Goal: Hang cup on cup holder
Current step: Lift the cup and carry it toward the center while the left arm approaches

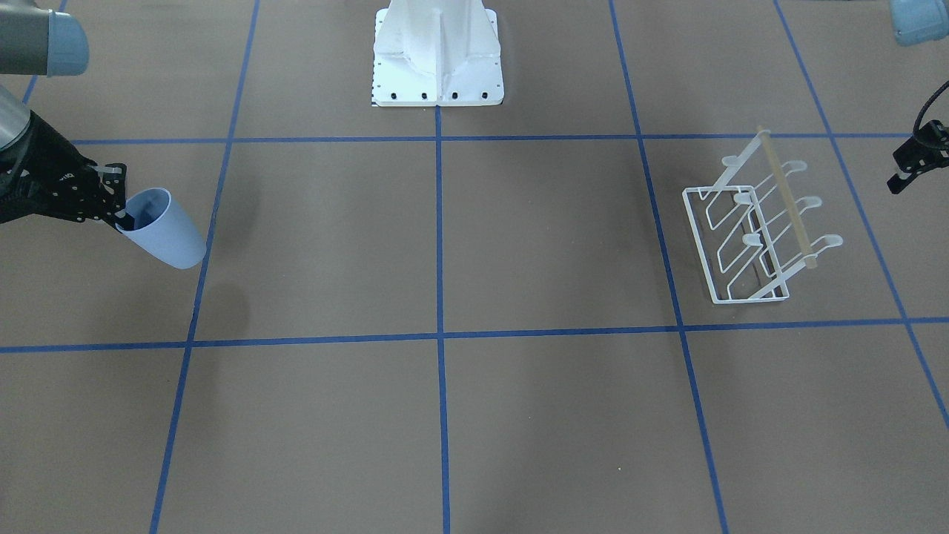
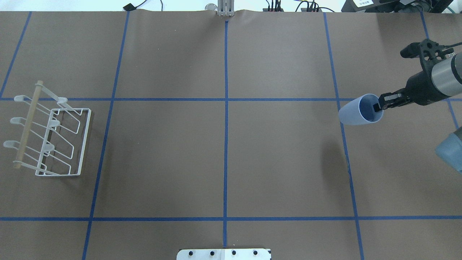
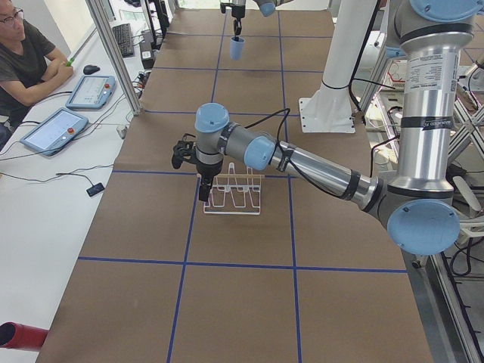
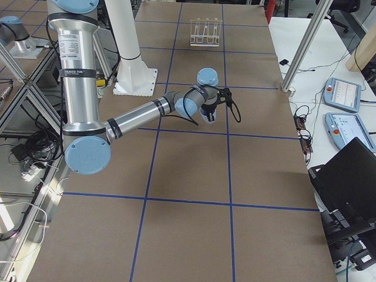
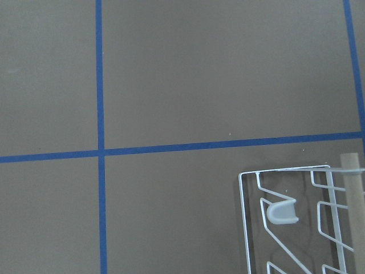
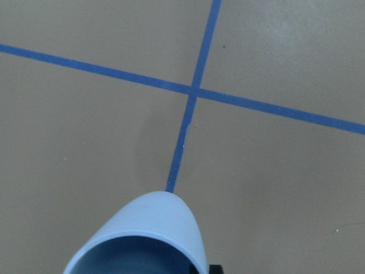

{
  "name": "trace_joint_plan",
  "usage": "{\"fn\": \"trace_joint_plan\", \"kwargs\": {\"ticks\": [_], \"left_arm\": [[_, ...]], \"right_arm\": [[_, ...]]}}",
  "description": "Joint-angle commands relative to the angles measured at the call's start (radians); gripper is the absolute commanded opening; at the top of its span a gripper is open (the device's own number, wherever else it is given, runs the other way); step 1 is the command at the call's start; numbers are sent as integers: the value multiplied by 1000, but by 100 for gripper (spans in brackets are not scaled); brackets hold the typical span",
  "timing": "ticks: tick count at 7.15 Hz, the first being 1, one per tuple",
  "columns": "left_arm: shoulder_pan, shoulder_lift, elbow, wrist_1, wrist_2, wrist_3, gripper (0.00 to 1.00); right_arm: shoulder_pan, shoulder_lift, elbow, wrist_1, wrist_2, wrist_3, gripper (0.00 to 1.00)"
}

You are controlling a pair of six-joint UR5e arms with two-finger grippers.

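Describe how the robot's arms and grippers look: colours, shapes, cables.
The left arm and right arm are silver-grey tubes with round joints capped in pale blue. A black cable loops along each forearm. The left gripper and right gripper are black, with slim jaws.

You have wide room between the cup (image 2: pixel 357 115) in your right claw (image 2: pixel 379 107) and the rack (image 2: pixel 48 146). That stretch of desk (image 2: pixel 162 162) is open brown surface, crossed only by flat blue tape lines (image 2: pixel 225 144). The white pedestal (image 1: pixel 437 59) stands mid-desk at the robot's edge, well apart from the line between them. At the rack, the prongs (image 2: pixel 54 123) slant up and away from the cup's side. A wooden rod (image 2: pixel 27 124) runs across the outer row just below its tips. Your left claw (image 1: pixel 904 172) hangs beyond the rack's outer side, near it but apart.
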Motion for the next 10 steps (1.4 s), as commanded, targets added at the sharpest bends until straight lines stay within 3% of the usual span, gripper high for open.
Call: {"fn": "trace_joint_plan", "kwargs": {"ticks": [1,4,6,8,10], "left_arm": [[70,-154,2,-4,-26,-234,98],[201,-306,31,-236,-23,-745,98],[273,-331,66,-533,-23,-1068,98],[334,-376,173,-883,-7,-1325,98],[416,-466,212,-1040,27,-1612,98]], "right_arm": [[-12,73,-42,256,-3,317,0],[-73,143,-57,449,-46,609,0],[-133,218,-68,548,-48,831,0],[-199,260,-68,639,-46,1002,0],[-243,280,-70,768,-54,1152,0]]}}
